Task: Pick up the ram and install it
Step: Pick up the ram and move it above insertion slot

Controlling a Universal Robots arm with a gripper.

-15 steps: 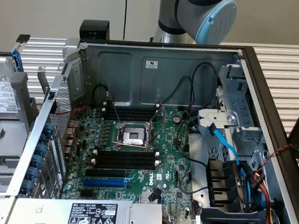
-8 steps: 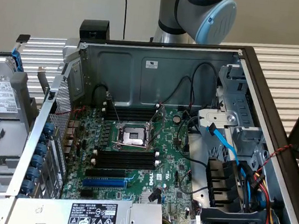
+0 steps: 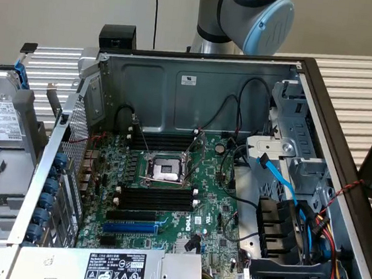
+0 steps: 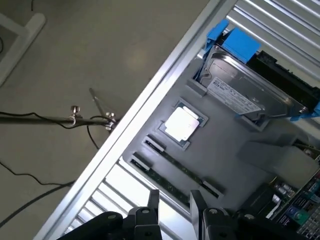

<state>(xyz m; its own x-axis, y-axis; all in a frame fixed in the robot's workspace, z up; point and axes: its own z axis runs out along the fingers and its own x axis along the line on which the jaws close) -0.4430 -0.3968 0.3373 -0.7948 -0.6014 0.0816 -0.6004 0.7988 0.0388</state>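
Arm: the Universal Robots arm (image 3: pixel 252 13) rises behind the open computer case (image 3: pixel 199 81) in the exterior view.
End effector: the gripper (image 4: pixel 173 197) has its two dark fingers (image 4: pixel 152 200) spread apart. The slatted table shows through the gap, and nothing is clamped.
Gripper location: above the gray tray (image 4: pixel 225 150), near the tray's edge beside the slatted table (image 4: pixel 130 182).
Ram: the ram (image 4: pixel 167 184) is a thin dark-green stick lying flat in a long recess of the gray tray, close to the fingertips. One end runs behind a finger. No contact with the gripper is evident.
Adjacent recess: a second long recess (image 4: pixel 180 165) runs parallel beside the first; its contents cannot be determined.
Other tray contents: a square processor chip (image 4: pixel 181 122) sits in its own pocket. Farther along, a hard drive (image 4: pixel 245 95) sits in blue brackets (image 4: pixel 235 42).
Tray in the exterior view: it lies at the exterior view's left (image 3: pixel 11 154), outside the case.
Motherboard: the motherboard (image 3: pixel 211 215) lies in the case floor, with a processor socket (image 3: pixel 167 171) at centre. Long black memory slots (image 3: pixel 157 196) run on either side of the socket.
Installation status: not done; the ram is on the tray.
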